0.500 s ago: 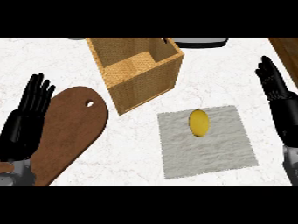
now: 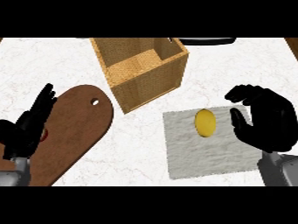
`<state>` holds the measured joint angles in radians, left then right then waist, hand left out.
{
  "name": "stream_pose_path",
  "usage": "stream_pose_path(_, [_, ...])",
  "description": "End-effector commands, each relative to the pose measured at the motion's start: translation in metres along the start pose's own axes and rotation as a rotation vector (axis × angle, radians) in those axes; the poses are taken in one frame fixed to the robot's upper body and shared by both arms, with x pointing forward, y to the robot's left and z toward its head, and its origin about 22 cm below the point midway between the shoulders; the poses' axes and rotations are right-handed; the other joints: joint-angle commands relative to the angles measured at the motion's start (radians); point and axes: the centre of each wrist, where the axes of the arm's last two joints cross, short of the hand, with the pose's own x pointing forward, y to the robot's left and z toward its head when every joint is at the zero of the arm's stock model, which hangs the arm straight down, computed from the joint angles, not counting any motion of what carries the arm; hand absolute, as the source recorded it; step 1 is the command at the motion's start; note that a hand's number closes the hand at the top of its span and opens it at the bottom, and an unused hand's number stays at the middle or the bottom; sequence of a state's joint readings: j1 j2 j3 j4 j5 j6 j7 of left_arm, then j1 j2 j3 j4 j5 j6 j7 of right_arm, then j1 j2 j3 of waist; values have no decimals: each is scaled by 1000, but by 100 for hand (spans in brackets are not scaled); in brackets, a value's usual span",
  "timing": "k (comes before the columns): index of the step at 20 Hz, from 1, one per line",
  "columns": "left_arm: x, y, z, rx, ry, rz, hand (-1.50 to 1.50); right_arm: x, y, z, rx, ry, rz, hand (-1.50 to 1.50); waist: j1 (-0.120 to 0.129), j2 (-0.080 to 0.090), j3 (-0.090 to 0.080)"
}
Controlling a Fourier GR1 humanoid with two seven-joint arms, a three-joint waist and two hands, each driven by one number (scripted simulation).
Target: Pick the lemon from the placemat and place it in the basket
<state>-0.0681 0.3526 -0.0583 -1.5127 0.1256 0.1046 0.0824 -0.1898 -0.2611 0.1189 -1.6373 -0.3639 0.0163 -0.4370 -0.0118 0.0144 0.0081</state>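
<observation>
A yellow lemon [image 2: 205, 122] lies on the grey placemat [image 2: 202, 157], near its upper middle. Behind it and to the left stands the wooden basket [image 2: 152, 83], an open box with a woven floor. My right hand [image 2: 267, 120] hovers just right of the lemon, over the placemat's right edge, fingers bent toward the fruit and thumb on the lemon's side, with a gap between hand and lemon. My left hand [image 2: 25, 124] rests at the left, fingers straight and up, over a brown cutting board [image 2: 67, 131].
The brown wooden cutting board with a hole near its top lies at the left of the white marble counter [image 2: 48, 61]. A dark object [image 2: 206, 41] shows at the far edge behind the basket. Wooden strips border the counter at both sides.
My right hand has moved in from the right edge toward the lemon and its fingers have curled. The view has shifted slightly. The lemon has stayed in place and my left hand has turned.
</observation>
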Motion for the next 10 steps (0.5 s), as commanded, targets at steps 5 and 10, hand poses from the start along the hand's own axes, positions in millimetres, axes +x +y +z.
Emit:
stream_pose_path(5, [2,-8,-20,-6,123,-68,0,-16,40,36,-178,-142,227,-150,-4,-16,-9])
stream_pose_path(10, [1,-17,-22,10,137,-73,0,2,-29,54,-53,143,694,-150,-35,-21,-14])
